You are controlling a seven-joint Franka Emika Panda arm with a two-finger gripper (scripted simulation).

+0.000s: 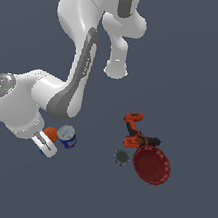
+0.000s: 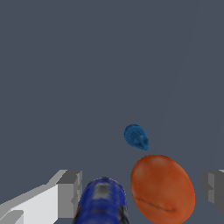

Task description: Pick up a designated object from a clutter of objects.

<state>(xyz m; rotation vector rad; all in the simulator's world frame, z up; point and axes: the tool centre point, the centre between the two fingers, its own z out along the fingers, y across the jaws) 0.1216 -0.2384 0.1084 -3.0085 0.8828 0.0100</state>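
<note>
The tiny bright blue knobbly piece (image 2: 136,137) lies on the grey floor just beyond the orange ball (image 2: 162,188); they are close, and I cannot tell if they touch. The blue silver-topped can (image 2: 103,202) stands beside the ball. My gripper (image 2: 142,189) is open, its grey fingers (image 2: 70,192) spread wide, with the can and ball showing between them. In the exterior view the gripper (image 1: 44,145) hangs low at the left by the ball (image 1: 51,132) and the can (image 1: 67,136). The blue piece is hidden there behind the hand.
An orange-black power drill (image 1: 134,133), a dark red round plate (image 1: 152,165) and a small grey round thing (image 1: 121,157) lie together on the exterior view's right. The arm's white links rise over the left half.
</note>
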